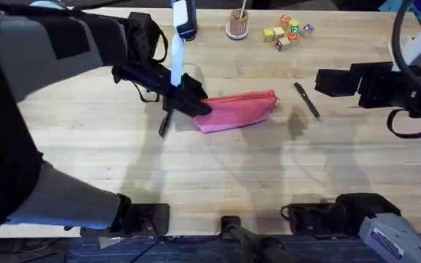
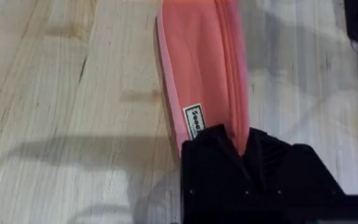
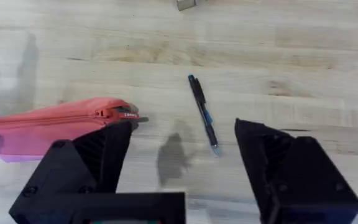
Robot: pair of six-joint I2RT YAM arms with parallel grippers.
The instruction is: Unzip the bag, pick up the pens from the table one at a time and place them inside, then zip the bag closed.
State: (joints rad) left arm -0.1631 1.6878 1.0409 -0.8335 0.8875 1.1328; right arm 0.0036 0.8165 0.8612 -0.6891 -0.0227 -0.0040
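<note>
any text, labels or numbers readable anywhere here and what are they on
Nothing reads clearly.
White tag sewn to the bag: dark print, too blurred to read.
Zipper pull: pale marks, too small to read.
Toy blocks: coloured faces, too small to read.
White label on the right arm's base: illegible.

Bare table (image 1: 357, 168) beside the pen (image 1: 307, 100).

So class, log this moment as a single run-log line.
left gripper: shut on bag end | right gripper: open, above table | zipper: closed | pen: on table
</note>
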